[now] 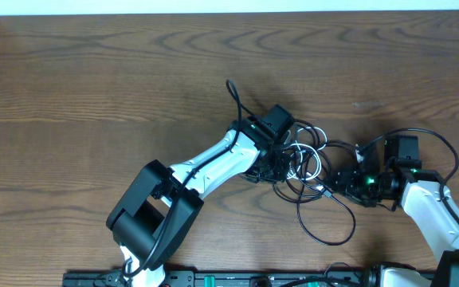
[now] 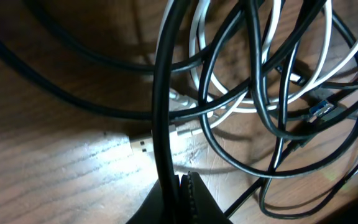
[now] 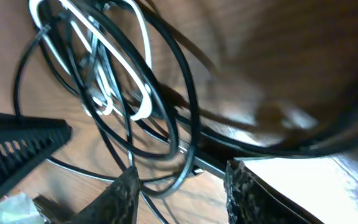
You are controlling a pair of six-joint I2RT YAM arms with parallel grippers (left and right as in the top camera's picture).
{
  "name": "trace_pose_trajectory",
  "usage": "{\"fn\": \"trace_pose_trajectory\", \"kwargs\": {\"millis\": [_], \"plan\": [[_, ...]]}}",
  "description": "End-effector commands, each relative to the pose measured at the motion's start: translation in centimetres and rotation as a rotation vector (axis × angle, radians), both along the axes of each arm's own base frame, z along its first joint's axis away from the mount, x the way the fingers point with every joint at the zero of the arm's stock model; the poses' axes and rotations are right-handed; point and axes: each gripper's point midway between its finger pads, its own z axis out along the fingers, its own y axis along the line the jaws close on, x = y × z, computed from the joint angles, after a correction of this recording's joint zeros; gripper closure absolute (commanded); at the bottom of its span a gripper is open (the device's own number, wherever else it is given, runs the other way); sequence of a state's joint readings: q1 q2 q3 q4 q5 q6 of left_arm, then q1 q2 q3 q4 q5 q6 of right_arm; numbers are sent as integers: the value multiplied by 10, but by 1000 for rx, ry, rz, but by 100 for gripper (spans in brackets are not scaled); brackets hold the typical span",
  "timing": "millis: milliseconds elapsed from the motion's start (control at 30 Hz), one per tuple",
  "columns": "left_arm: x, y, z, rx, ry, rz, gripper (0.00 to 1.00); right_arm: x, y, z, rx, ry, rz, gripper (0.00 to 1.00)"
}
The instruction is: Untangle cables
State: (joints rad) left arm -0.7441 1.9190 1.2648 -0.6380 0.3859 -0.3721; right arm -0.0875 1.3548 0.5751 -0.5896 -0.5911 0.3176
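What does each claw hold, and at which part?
Left claw pinches a black cable along its cord, not its end. Right claw is open, holding nothing.

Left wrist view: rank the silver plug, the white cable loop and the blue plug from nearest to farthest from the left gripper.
From the left gripper:
1. silver plug, on the table just ahead, slightly left.
2. white cable loop, farther up, near centre.
3. blue plug, far right.

White-shelled arms (image 1: 213,162), black joints (image 1: 144,214)
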Motion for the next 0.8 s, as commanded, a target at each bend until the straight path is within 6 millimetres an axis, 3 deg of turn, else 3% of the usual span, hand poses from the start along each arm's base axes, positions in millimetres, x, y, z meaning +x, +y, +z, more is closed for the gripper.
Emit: {"fn": "trace_pose_trajectory", "kwargs": {"millis": [0, 267, 467, 767], "plan": [[-1, 2, -13, 27, 0, -21, 92, -3, -9, -5, -57, 8, 0, 62], [1, -6, -22, 2, -18, -72, 92, 15, -30, -7, -112, -16, -119, 59], [0, -8, -21, -4, -32, -105, 92, 14, -52, -16, -223, 29, -226, 60], [-6, -21, -17, -67, -25, -156, 92, 17, -49, -18, -237, 20, -208, 60]]}}
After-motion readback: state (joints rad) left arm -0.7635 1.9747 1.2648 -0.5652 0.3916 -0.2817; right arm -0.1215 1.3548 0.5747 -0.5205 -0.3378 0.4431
